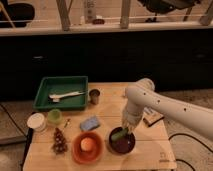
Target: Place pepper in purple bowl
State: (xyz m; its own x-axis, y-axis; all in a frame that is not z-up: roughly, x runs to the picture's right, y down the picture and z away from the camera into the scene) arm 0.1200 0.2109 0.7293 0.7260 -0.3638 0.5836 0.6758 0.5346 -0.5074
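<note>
The purple bowl (123, 142) sits on the wooden table (107, 160) near the front, right of the orange bowl (87, 147). The green pepper (119, 135) is at the bowl's upper left rim, partly inside it. My gripper (125, 130) comes down from the white arm (160, 105) on the right and is right at the pepper, just over the bowl's rim.
A green tray (61, 93) with white utensils is at the back left, and a small metal cup (94, 95) stands beside it. A light green cup (54, 116), a white cup (36, 121), a blue sponge (90, 123), a pine cone (59, 140) and a packet (151, 117) also lie on the table.
</note>
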